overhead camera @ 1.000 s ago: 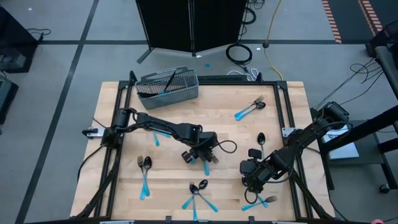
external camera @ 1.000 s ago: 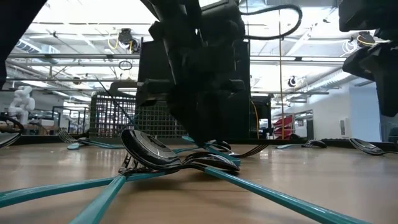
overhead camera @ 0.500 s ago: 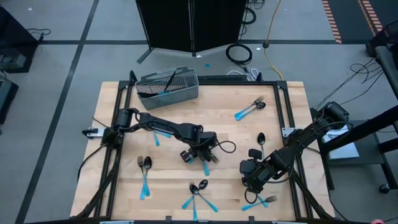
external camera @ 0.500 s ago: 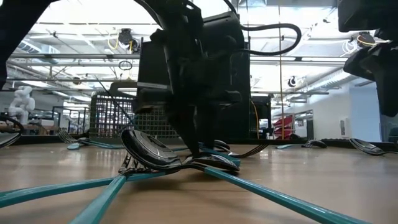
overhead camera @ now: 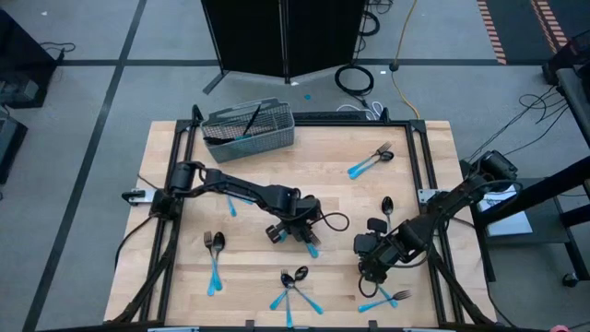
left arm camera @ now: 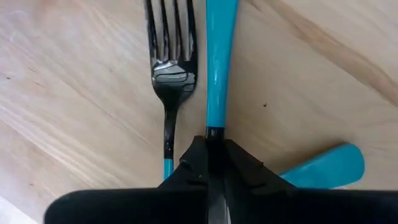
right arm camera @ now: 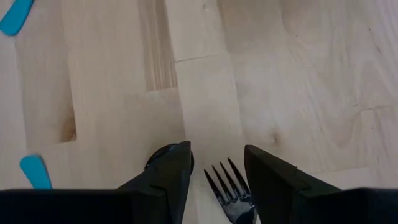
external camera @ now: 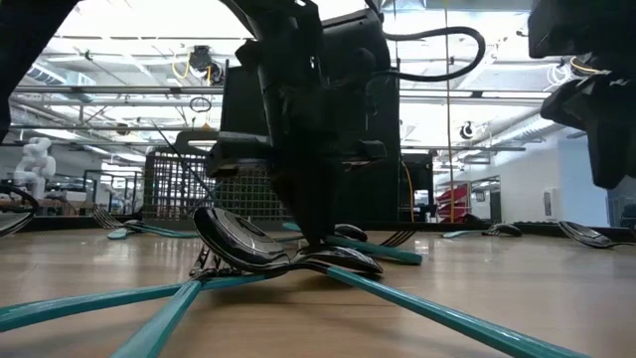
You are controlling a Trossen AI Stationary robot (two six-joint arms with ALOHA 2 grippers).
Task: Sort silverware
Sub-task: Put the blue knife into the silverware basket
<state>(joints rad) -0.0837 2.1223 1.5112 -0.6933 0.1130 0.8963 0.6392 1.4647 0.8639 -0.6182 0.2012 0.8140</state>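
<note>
Held piece: a blue-handled piece of silverware (left arm camera: 221,68) lies on the wooden table (overhead camera: 332,175) near its middle, pinched at the dark neck where the handle ends by the left gripper (left arm camera: 211,163); in the left wrist view the blue handle runs straight out from between the fingertips. Its head is hidden, so its kind cannot be told.
Neighbour fork: a fork (left arm camera: 171,68) lies just beside the held handle, roughly parallel to it, its tines pointing away from the gripper.
Third handle: another blue handle end (left arm camera: 323,167) shows beside the left fingers, angled away.
Left gripper: fingers pressed together on the dark neck just past the blue handle, low at the table surface, at the centre of the table (overhead camera: 302,231).
Right gripper: (right arm camera: 216,163) fingers apart, holding nothing; it hangs over the table's front right area (overhead camera: 373,258). A fork head (right arm camera: 231,190) lies on the wood between the two fingers, tines pointing away from the wrist.
Front pile: crossed spoons and forks (overhead camera: 293,288) lie at the front edge, mid-table; in the low view their dark heads (external camera: 268,254) overlap, with handles fanning toward the camera.
Other pieces: a fork and spoon pair (overhead camera: 214,256) front left; a pair (overhead camera: 371,161) far right; a spoon (overhead camera: 387,207) right of centre; a pair (overhead camera: 383,300) front right.
Basket: a grey wire basket (overhead camera: 249,127) stands at the far left edge, with dark pieces inside.
</note>
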